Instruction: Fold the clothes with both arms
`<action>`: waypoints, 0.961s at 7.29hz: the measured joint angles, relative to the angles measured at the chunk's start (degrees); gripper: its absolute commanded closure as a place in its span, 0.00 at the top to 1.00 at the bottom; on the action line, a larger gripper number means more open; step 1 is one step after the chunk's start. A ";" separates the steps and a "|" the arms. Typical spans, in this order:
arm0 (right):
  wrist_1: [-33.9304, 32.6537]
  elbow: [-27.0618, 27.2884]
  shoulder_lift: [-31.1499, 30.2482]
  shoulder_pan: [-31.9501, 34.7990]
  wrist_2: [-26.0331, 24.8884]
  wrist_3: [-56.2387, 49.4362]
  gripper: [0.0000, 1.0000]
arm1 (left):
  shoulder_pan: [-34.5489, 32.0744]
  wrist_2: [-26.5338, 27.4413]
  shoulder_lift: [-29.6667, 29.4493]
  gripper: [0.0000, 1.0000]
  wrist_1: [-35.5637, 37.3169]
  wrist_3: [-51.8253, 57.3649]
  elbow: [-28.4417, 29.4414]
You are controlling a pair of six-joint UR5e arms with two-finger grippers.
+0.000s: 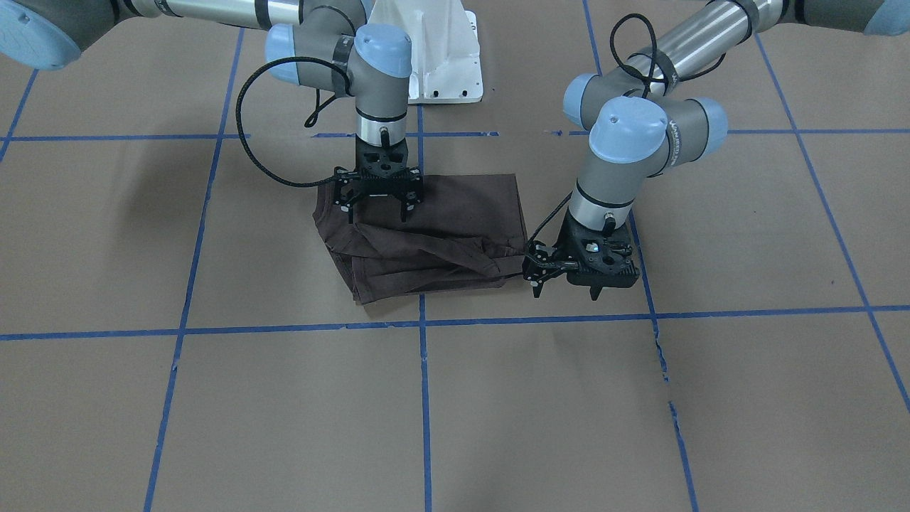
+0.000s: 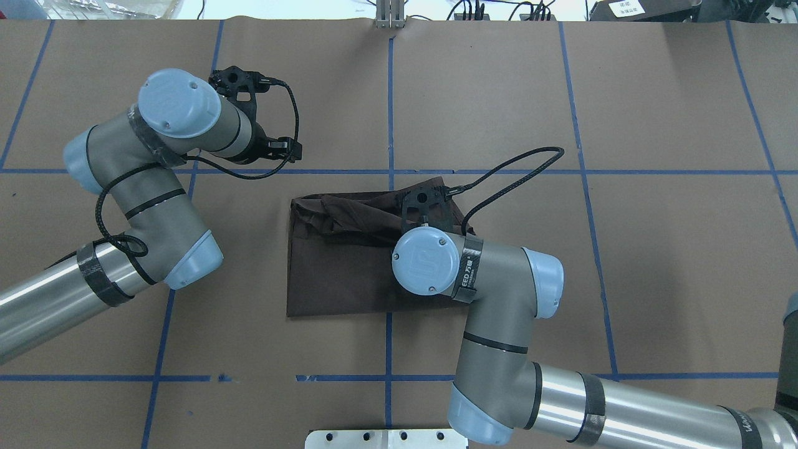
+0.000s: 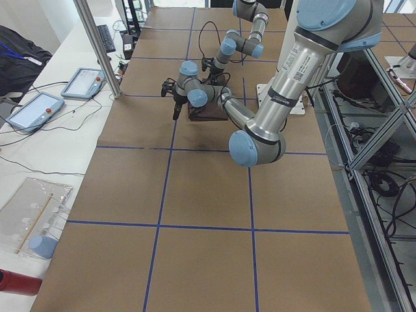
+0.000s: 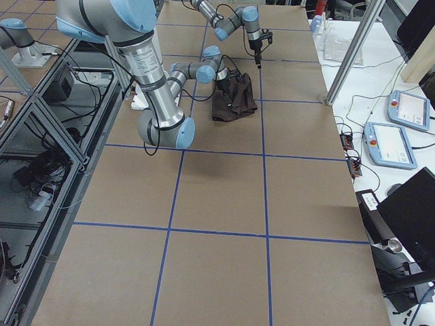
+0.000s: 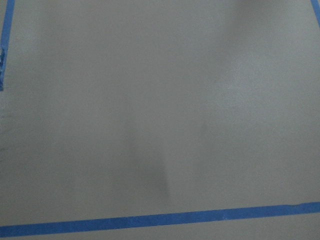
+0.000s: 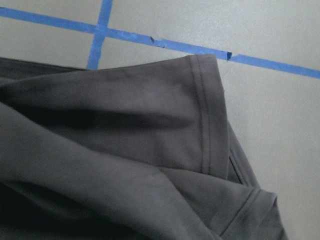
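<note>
at the centre of the table (image 1: 213, 398) the t-shirt (image 1: 462, 206) lies part-folded directly under the right gripper (image 1: 377, 217), fingers apart & empty, so it's nearer, while the left gripper (image 1: 566, 291), also spread, hangs off the cloth to its l.

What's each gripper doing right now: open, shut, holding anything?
Left gripper: open, empty, just off the edge of the shirt.
Right gripper: open, above the shirt, gripping nothing.
</note>
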 measured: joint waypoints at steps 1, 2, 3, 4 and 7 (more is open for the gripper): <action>0.01 -0.68 0.01 0.96 0.03 -1.61 1.00 | 0.00 0.00 0.04 1.00 0.00 0.02 0.00; 0.10 -1.45 0.03 2.31 0.05 -3.33 1.00 | -0.01 0.00 0.07 1.00 0.00 0.01 0.00; 0.34 -2.32 0.13 4.36 0.16 -5.03 1.00 | -0.02 0.00 0.08 1.00 0.01 -0.01 0.00; 0.61 -3.47 0.39 6.86 0.39 -6.60 1.00 | -0.03 0.00 0.08 1.00 0.05 -0.01 -0.03; 6.92 -11.01 2.73 13.31 3.85 -8.30 1.00 | -0.03 0.02 0.28 1.00 0.10 -0.07 -0.69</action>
